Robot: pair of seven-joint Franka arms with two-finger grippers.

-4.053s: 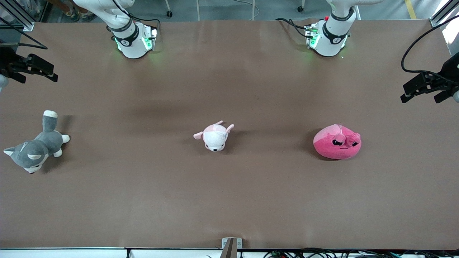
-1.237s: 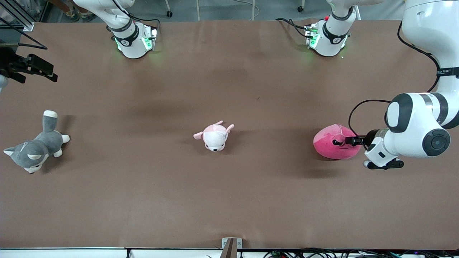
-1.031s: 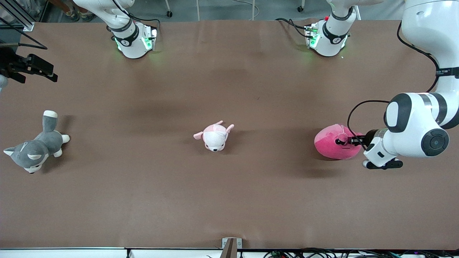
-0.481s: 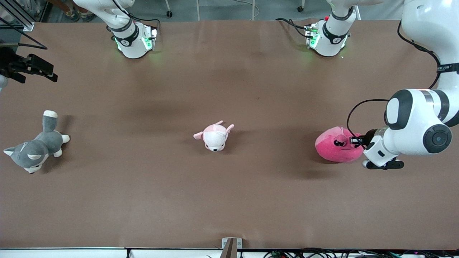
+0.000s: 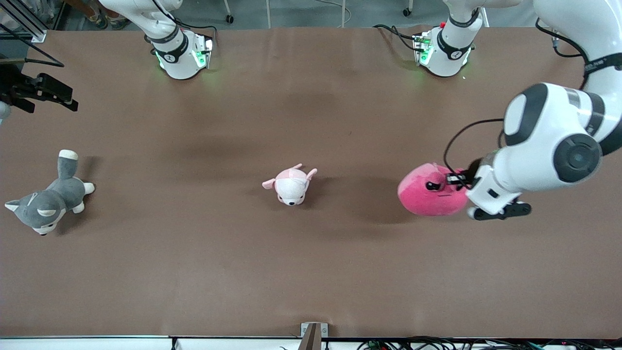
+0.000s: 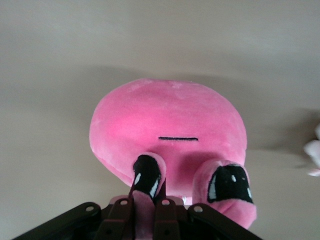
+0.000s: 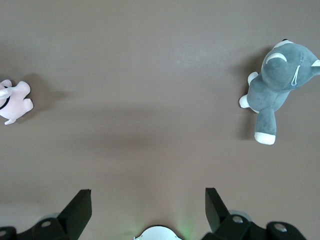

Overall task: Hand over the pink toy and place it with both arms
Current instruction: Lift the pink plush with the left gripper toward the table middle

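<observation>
The pink toy [image 5: 427, 192], a round hot-pink plush with dark sleepy eyes and a flat mouth, hangs a little above the table toward the left arm's end, its shadow on the brown surface beside it. My left gripper [image 5: 457, 179] is shut on one of its small nubs by an eye. In the left wrist view the pink toy [image 6: 170, 125] fills the middle, and the left gripper [image 6: 146, 202] pinches the nub between its fingers. My right gripper [image 5: 58, 95] waits open and empty over the right arm's end of the table; it also shows in the right wrist view [image 7: 148, 205].
A small white and pale-pink animal plush [image 5: 290, 184] lies at the table's middle. A grey and white husky plush [image 5: 46, 201] lies at the right arm's end, below the right gripper. Both show in the right wrist view, the husky [image 7: 277, 85] and the small plush [image 7: 14, 102].
My left gripper closed on the pink toy's nub, then raised it off the table and carried it toward the middle. The right arm has not moved.
</observation>
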